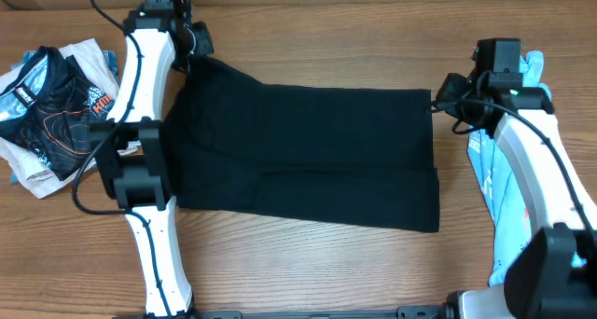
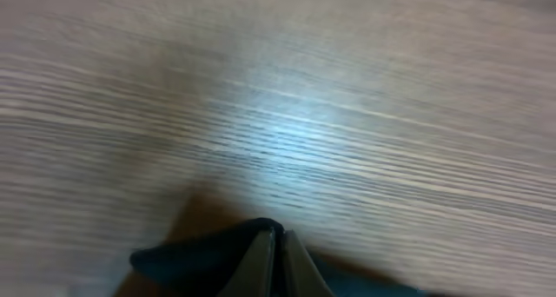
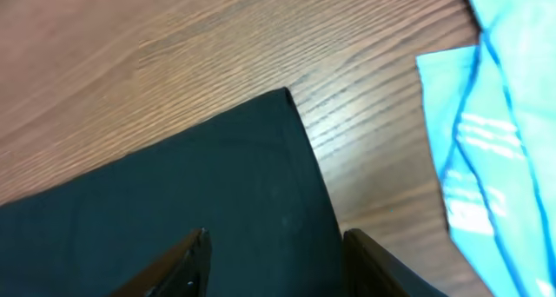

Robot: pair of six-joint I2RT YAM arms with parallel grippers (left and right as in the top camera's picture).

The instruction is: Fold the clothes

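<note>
One black tee [image 1: 308, 151], soft and matte with no print, lies as a rough rectangle in the middle of the frame on the wood-grain table [image 1: 326, 263]. One light blue tee [image 1: 483, 174] with white lettering lies at the right edge. A crumpled pile [image 1: 51, 104] of two garments, one dark and printed, one white, sits at the upper left. The left gripper [image 2: 276, 249] is pinched closed on the black tee's upper left corner. The right gripper [image 3: 276, 258] is half open over its upper right corner.
</note>
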